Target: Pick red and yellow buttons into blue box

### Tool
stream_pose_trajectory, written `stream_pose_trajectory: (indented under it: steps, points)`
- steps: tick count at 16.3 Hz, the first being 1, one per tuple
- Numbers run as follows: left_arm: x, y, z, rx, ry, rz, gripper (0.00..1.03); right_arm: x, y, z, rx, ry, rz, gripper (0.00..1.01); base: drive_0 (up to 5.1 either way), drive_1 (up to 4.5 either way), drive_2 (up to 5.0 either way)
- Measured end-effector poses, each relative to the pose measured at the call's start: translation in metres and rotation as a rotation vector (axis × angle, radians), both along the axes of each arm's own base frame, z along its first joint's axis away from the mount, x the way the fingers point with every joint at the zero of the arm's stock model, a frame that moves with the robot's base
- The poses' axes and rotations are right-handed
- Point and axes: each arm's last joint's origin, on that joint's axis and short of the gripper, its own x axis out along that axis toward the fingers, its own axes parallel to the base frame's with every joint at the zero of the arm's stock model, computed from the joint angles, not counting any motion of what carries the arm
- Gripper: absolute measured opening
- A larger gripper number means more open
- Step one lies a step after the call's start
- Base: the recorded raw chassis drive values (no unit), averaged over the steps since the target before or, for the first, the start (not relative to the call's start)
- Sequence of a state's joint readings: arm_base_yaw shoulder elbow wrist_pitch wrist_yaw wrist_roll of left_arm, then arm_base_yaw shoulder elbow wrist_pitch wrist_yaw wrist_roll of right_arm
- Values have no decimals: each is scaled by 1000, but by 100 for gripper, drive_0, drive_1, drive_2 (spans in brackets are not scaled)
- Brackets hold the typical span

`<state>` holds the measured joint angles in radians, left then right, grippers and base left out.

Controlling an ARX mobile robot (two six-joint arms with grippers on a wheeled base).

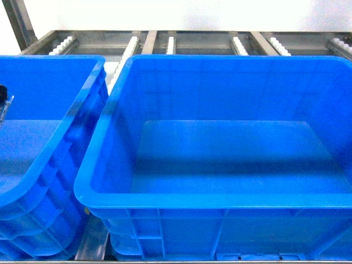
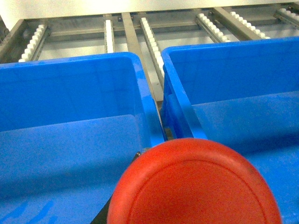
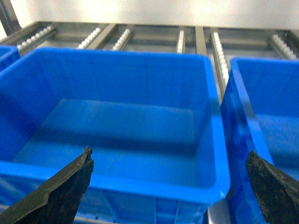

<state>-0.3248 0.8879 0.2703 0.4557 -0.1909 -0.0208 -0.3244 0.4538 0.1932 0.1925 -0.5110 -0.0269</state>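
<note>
The red button's round cap (image 2: pixel 194 184) fills the bottom of the left wrist view, close to the camera and held in my left gripper. It hangs over the rims where two blue boxes meet. Only a black sliver of a finger (image 2: pixel 106 213) shows beside the cap. In the head view a small part of my left gripper (image 1: pixel 4 103) pokes in at the far left, over the left blue box (image 1: pixel 33 143). The large middle blue box (image 1: pixel 220 148) holds nothing. My right gripper (image 3: pixel 170 156) stands open with nothing between its fingers, in front of a blue box (image 3: pixel 126 130). The yellow button is out of view.
A metal roller conveyor (image 1: pixel 181 44) with white rollers runs behind the boxes. Another blue box (image 3: pixel 266 107) stands to the right in the right wrist view. A narrow metal gap (image 1: pixel 93 236) separates the boxes in the head view.
</note>
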Motion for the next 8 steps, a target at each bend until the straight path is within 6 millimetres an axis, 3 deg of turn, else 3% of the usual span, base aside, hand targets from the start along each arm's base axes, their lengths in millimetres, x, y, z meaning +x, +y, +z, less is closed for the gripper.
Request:
stream_pose_trajectory:
  steps: [3,8]
  points:
    - [0,0,0,0,0,0,24,-28,13,-24,5,61,-6,98,0,0,0]
    - [0,0,0,0,-2,-2,24,-28,21,-31,-12,93,-20,98,0,0,0]
